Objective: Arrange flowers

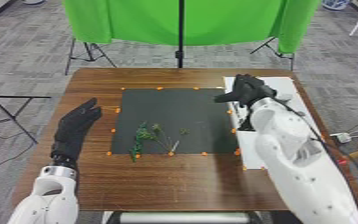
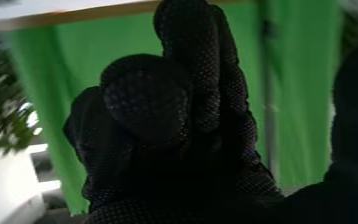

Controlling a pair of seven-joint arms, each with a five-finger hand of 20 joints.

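Note:
In the head view my right hand [image 1: 250, 90] is over the white board at the table's back right, nearly closed, holding nothing that I can see. My left hand [image 1: 74, 129] is left of the dark mat [image 1: 171, 102], open with its fingers together. Several thin green stems lie on the mat's front part: a long leafy one [image 1: 140, 139] on the left, branching ones [image 1: 157, 131] beside it, and a small green tip [image 1: 183, 132]. In the right wrist view my right hand [image 2: 180, 130] has some fingers extended and one bent forward; blurred green foliage [image 2: 2, 105] is beside it.
Orange markers [image 1: 204, 154] edge the mat. The white board [image 1: 253, 159] runs along the table's right side, with a white object [image 1: 285, 96] close to my right hand. A green cloth [image 1: 131, 20] hangs behind the brown table [image 1: 158, 187].

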